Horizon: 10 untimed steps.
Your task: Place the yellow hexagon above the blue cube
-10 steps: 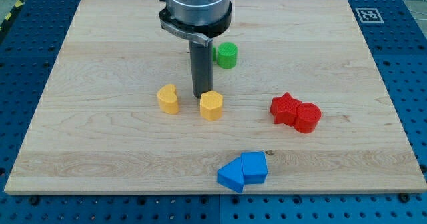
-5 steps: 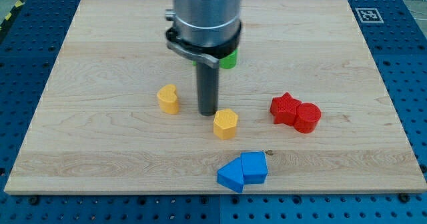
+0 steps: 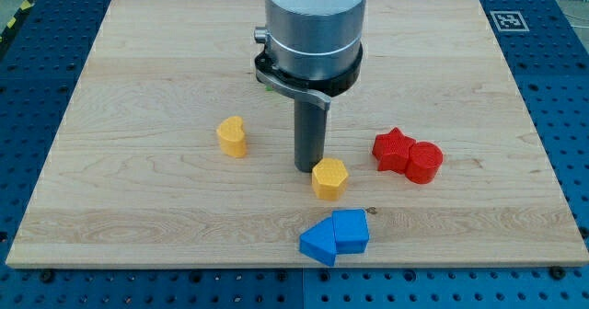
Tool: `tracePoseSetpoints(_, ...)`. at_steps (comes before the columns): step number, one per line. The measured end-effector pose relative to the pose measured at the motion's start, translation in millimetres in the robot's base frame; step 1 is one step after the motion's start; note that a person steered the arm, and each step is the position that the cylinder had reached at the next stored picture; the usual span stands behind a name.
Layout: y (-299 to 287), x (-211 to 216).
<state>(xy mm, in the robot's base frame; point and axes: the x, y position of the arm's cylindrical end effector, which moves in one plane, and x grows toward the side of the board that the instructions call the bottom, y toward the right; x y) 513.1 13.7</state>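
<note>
The yellow hexagon lies low on the board, right of centre. My tip touches its upper left side. The blue cube sits below the hexagon and slightly to its right, near the board's bottom edge, with a gap of bare wood between them. A blue triangular block lies against the cube's left side.
A yellow heart-shaped block lies to the left of my tip. A red star block and a red cylinder touch each other at the right. The arm's grey body hides most of a green block behind it.
My tip has moved down and to the right, pushing the yellow hexagon with it towards the blue cube. The arm now covers the green block. The other blocks have not moved.
</note>
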Motion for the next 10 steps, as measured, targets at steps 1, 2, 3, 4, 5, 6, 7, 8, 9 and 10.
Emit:
tracePoseSetpoints(1,9,-7)
tracePoseSetpoints(2,20,-5)
tracePoseSetpoints(3,27,7)
tracePoseSetpoints(4,28,8)
tracePoseSetpoints(5,30,13)
tracePoseSetpoints(6,31,15)
tracePoseSetpoints(7,32,16)
tracePoseSetpoints(8,32,18)
tracePoseSetpoints(9,32,17)
tracePoseSetpoints(10,31,3)
